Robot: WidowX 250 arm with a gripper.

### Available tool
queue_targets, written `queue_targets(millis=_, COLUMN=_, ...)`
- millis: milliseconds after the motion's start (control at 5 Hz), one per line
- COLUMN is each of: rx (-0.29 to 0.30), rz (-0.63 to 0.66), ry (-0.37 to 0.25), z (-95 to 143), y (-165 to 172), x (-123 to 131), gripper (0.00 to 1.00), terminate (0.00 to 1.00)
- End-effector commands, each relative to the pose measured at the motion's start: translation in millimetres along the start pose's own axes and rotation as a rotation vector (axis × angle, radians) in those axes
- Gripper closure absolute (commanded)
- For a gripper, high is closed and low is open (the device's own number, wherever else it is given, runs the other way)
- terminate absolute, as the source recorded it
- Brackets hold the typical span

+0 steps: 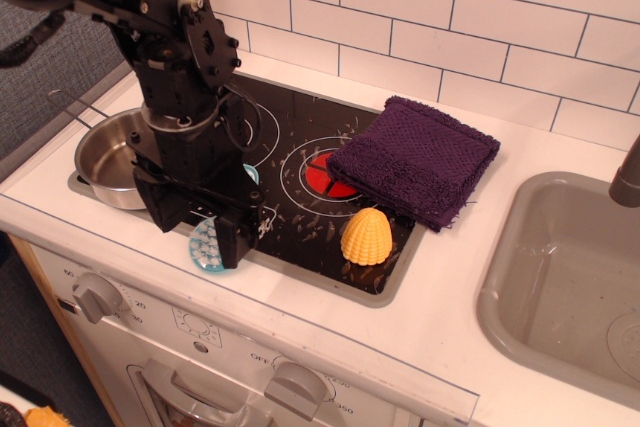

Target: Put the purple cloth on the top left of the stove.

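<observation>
The purple cloth [415,159] lies folded on the right side of the stove [300,112]. It covers part of the right red burner [325,177] and hangs over the stove's right rim onto the white counter. My gripper [200,227] hangs low over the stove's front left corner, well to the left of the cloth and not touching it. Its black fingers [232,239] stand apart with nothing held. The arm hides most of the left burner.
A steel pot [108,159] sits at the stove's left edge behind the arm. A blue-and-white round thing [205,247] lies below the gripper. A yellow ribbed toy [367,237] stands at the front of the stove. A grey sink [570,267] is at the right.
</observation>
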State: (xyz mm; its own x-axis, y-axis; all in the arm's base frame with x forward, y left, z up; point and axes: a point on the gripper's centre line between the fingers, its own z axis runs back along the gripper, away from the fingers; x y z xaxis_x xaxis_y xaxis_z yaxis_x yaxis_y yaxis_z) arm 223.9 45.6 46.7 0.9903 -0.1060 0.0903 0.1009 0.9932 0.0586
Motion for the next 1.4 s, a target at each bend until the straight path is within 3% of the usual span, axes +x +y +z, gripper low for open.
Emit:
queue_targets(millis=0, rx=0.0, rz=0.0, ry=0.0, z=0, y=0, x=0, gripper=0.0, terminate=0.0)
queue_targets(millis=200, rx=-0.028, rz=-0.002, ry=-0.029, z=15, y=-10, x=22, gripper=0.0, terminate=0.0)
queue_targets(millis=400, rx=-0.021, rz=0.0, ry=-0.045, z=35, y=-26, x=58, gripper=0.0, terminate=0.0)
queue_targets(millis=600, rx=0.002, rz=-0.01, ry=-0.036, z=38, y=-48, x=104, gripper=0.0, terminate=0.0)
queue_targets(millis=800, rx=0.027, rz=0.009, ry=0.028, z=11, y=-58, x=134, gripper=0.0, terminate=0.0)
queue_targets(millis=1200, rx=0.005, rz=0.047, ry=0.04, z=-14, y=-64, x=166, gripper=0.0, terminate=0.0)
